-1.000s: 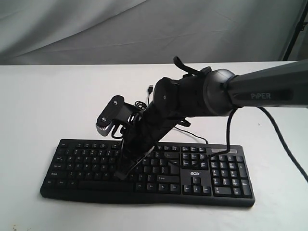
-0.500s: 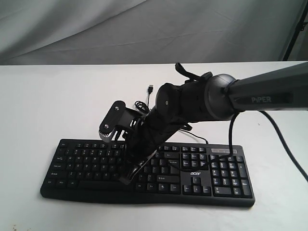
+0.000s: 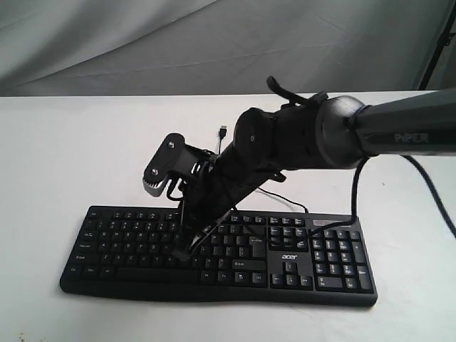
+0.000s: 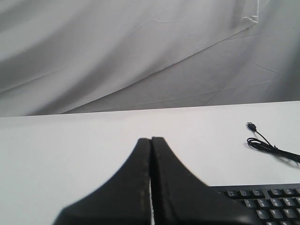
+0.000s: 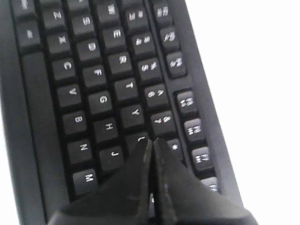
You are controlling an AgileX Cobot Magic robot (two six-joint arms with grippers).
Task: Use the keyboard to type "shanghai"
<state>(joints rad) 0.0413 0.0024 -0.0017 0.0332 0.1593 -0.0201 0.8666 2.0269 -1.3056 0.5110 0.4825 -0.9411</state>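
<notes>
The wide black keyboard (image 3: 285, 258) with white legends lies across the front of the white table. My right gripper (image 3: 182, 255) reaches in from the right and slants down over the letter keys left of the keyboard's middle. In the right wrist view the right gripper (image 5: 152, 140) is shut and empty, its tip over the partly hidden key beyond J (image 5: 112, 154) and beside Y (image 5: 133, 114); whether it touches a key I cannot tell. My left gripper (image 4: 151, 139) is shut and empty above bare table, with a corner of the keyboard (image 4: 262, 201) beside it. The exterior view does not show it.
The keyboard's thin black cable ends in a loose USB plug (image 3: 223, 131) on the table behind the keyboard, and the USB plug (image 4: 251, 125) also shows in the left wrist view. A grey cloth backdrop (image 3: 142, 43) hangs behind the table.
My right gripper's tip dipped toward the keyboard's front edge half a second ago, then rose a little and shifted back left. The forearm has moved slightly right.
</notes>
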